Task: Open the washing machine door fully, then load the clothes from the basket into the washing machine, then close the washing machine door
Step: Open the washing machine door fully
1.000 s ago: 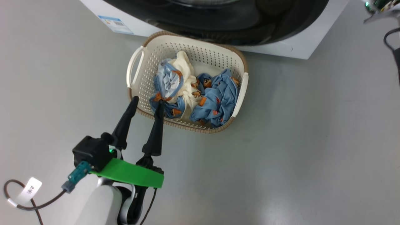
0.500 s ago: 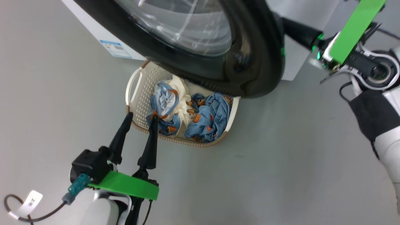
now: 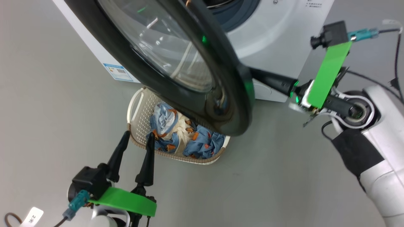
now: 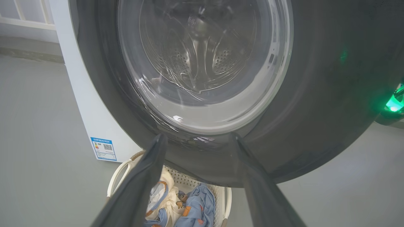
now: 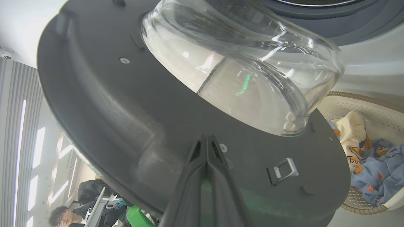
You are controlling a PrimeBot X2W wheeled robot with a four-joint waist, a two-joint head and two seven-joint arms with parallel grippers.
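Black-rimmed door [image 3: 230, 104] swung wider than a second ago, so the opening step looks well on but not finished.
Right gripper [image 5: 206, 138], fingers pressed together, rests against the door's inner face near the latch. Left gripper [image 3: 139, 135], fingers apart and empty, hangs below the door at the basket [image 3: 142, 107]. The clothes [image 3: 202, 145] lie under the door's lower edge, where clearance looks tight. Bare floor [image 3: 284, 173] to the door's right offers room.

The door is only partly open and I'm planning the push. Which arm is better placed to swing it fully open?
Right, probably. The right gripper, shut, points at the inner face of the washing machine door, seemingly touching; the left gripper, open, hovers by the basket.
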